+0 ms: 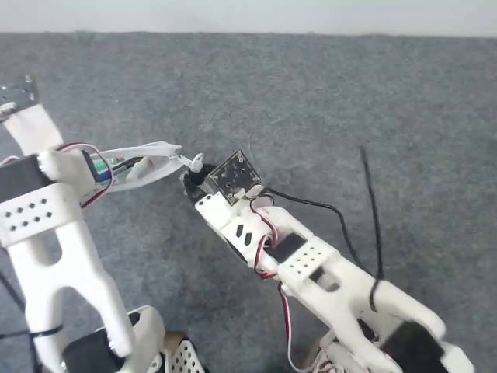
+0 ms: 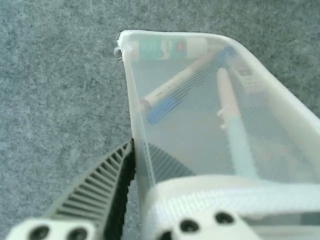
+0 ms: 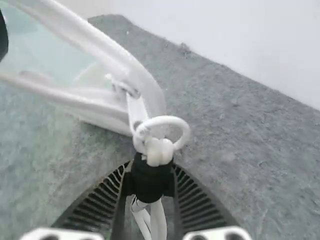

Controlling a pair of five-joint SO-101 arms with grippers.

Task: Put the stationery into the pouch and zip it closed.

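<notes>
We judged the mesh pouch (image 1: pixel 146 168), left of centre, soft and light: left tool (image 2: pixel 139 167) pinched its end, right tool (image 3: pixel 149 182) clamped its zipper pull (image 3: pixel 161 135), the proper hold.

This looks like a robotics test bench rather than a home or shop. A grey felt-like mat (image 1: pixel 326 93) covers the table up to a bare white wall (image 1: pixel 248 14). On it stand white plastic arms (image 1: pixel 326 272) with exposed red-and-white wires (image 1: pixel 268 233) and a loose black cable (image 1: pixel 374 210).
</notes>
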